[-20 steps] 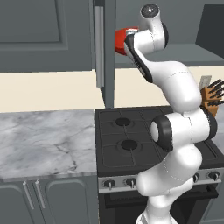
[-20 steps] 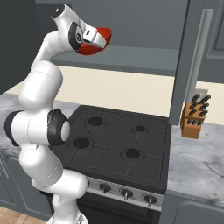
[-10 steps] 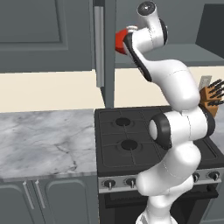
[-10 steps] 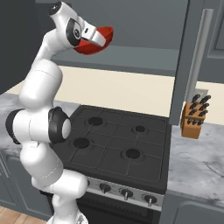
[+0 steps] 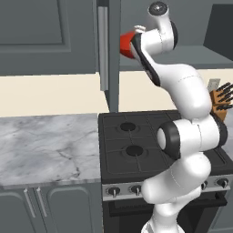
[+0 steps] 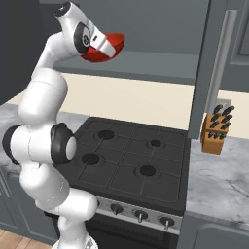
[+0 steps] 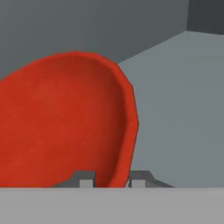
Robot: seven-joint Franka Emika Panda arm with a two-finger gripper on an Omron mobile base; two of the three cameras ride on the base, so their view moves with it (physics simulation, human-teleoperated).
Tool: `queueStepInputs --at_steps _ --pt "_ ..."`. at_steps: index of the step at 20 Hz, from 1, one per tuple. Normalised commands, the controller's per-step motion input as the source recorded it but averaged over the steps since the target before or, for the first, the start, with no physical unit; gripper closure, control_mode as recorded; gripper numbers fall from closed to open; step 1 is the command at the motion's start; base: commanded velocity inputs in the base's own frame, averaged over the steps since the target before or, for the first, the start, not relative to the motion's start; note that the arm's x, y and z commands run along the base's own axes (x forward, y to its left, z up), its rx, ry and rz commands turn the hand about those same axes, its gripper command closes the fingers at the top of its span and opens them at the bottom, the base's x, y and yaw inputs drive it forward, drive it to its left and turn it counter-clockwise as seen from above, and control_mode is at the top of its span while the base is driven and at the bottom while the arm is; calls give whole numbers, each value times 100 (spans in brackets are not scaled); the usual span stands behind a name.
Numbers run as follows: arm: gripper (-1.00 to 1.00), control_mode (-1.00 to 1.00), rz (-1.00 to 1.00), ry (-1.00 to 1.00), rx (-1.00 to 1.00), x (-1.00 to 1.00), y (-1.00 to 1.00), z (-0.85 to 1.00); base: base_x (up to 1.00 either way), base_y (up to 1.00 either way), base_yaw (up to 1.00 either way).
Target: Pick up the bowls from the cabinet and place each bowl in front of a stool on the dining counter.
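A glossy red bowl (image 7: 57, 127) fills the left of the hand view, and its rim runs down between my two fingertips. My gripper (image 7: 113, 179) is shut on that rim. From the base, the arm reaches high into the open dark grey cabinet (image 6: 160, 29). There the gripper (image 6: 103, 44) holds the red bowl (image 6: 107, 49) just above the cabinet's floor. From the left, the red bowl (image 5: 125, 44) peeks out behind the wrist, next to the cabinet door's edge and its long bar handle (image 5: 103, 50). The stool and the dining counter are out of view.
A black stove (image 6: 131, 160) with several burners lies below the arm. The open cabinet door (image 6: 216, 58) hangs at the right, above a knife block (image 6: 216, 133). A marble worktop (image 5: 45, 145) extends left of the stove, over grey lower cabinets (image 5: 50, 209).
The hand and the red bowl have stayed almost in place at the cabinet's opening; only a slight shift of the wrist shows.
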Motion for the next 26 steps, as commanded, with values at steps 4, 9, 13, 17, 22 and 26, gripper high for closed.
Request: queueStepInputs --at_steps 4,9,13,17,22,26 --pt "100 -100 0 -9 42 -57 -33 -25 0 0 0" --pt "100 -100 0 -14 29 -90 -51 20 0 0 0" --pt "100 -100 0 -15 16 -96 -42 11 0 0 0" --pt "100 -100 0 -7 12 -79 -29 6 0 0 0" --pt "100 -100 0 0 6 -80 -26 13 0 0 0" --pt "100 -100 0 0 0 -58 -14 2 0 0 0"
